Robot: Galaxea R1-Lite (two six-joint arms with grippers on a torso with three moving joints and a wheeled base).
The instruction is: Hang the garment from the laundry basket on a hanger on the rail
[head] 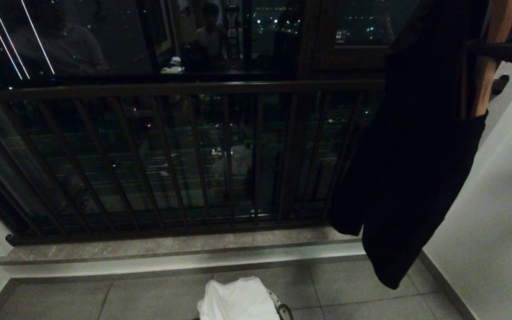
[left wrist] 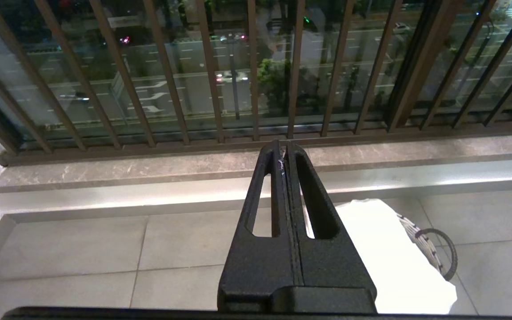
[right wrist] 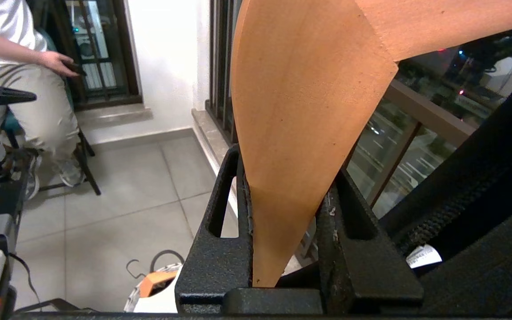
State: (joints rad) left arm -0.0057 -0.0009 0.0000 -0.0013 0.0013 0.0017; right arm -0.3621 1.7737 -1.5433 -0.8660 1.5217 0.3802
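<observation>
From the head view, a black garment [head: 411, 169] hangs off a wooden hanger [head: 489, 66] at the upper right, draping down in front of the dark balcony railing [head: 171, 89]. Below the railing, on the tiled floor [head: 349, 284], sits the laundry basket [head: 282, 311] with a white cloth [head: 238, 300] heaped in it (only a sliver of the basket's rim shows at the frame edge). Reflections of people show faintly in the window glass above the railing.

In the left wrist view, the left end effector [left wrist: 285, 153] is clenched on nothing, its two black fingers pressed together, pointing toward the railing's stone sill [left wrist: 149, 166]. The laundry basket [left wrist: 429, 240] stands on the floor just beside it, one black loop handle showing, the white cloth [left wrist: 385, 249] spilling over its rim.

In the right wrist view, the right end effector [right wrist: 289, 178] grasps the wooden hanger [right wrist: 300, 111] by one arm, the wood wedged between its fingers. The black garment [right wrist: 482, 213] hangs to one side of it, against the railing. A seated person [right wrist: 25, 80] is away from the railing, across the floor.
</observation>
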